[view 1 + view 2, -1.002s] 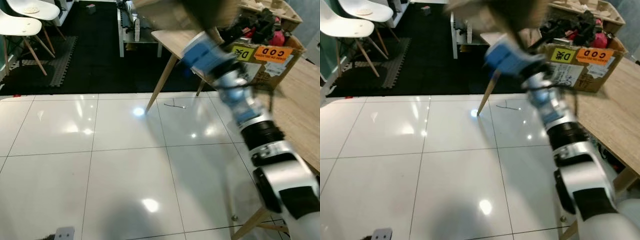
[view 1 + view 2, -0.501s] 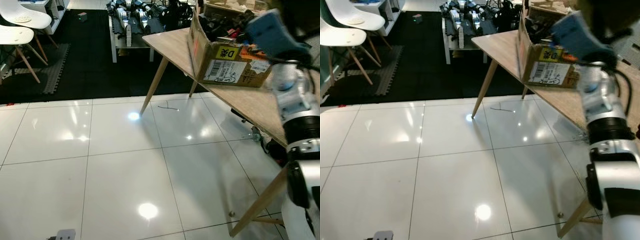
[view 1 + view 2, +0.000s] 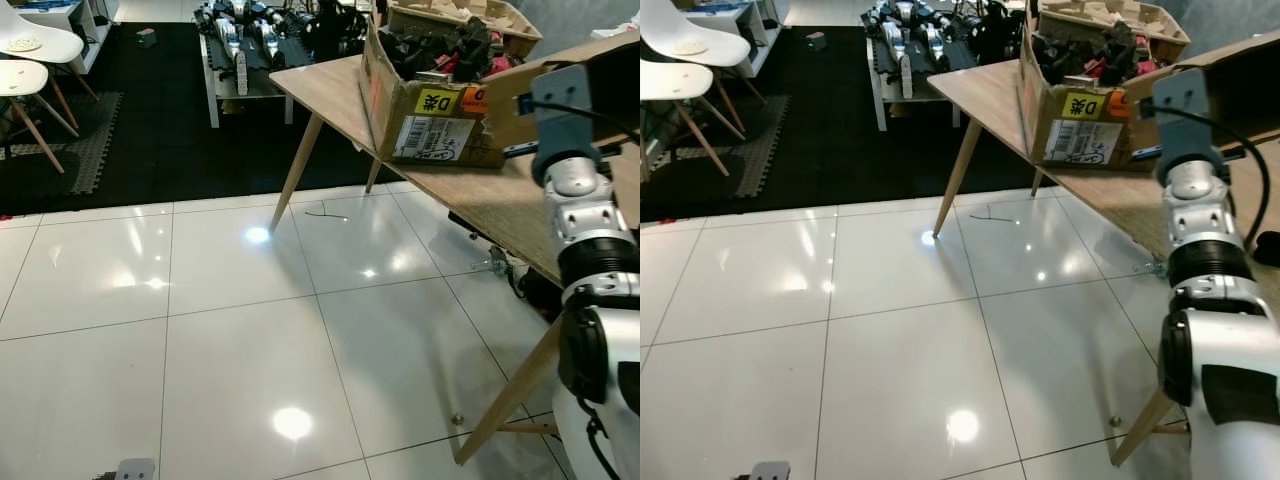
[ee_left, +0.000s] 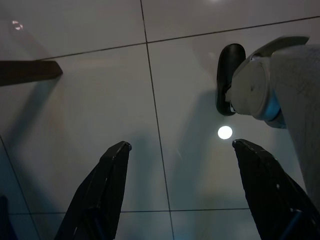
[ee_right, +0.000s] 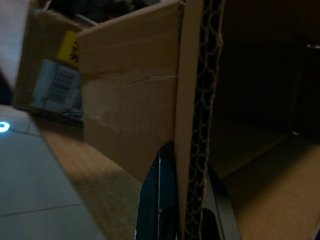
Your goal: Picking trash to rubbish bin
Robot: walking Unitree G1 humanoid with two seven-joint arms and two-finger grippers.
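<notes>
Two black fingers of the left gripper (image 4: 175, 150) are seen spread wide apart over glossy white floor tiles (image 3: 230, 340), with nothing held between them; a grey rounded part of the robot's body is noted beside them. Ceiling lights are reflected as bright spots in the tiles across the lower half of the frame. At the right edge, the right arm (image 3: 1200, 250) is raised upright in front of a wooden table (image 3: 340, 90). The right gripper (image 5: 182, 210) is closed on the corrugated edge of a cardboard flap (image 5: 150, 110), one finger on each side of the board; this flap (image 3: 1240, 80) is cut off at the upper right of the frame, so its full extent cannot be determined. Farther along the tabletop, an open cardboard box (image 3: 425, 125) filled with dark, mixed items is recorded. Beyond the tiles, black floor matting (image 3: 150, 130), white chairs (image 3: 680, 70) at upper left and a low cluttered rack (image 3: 235, 30) are noted.
</notes>
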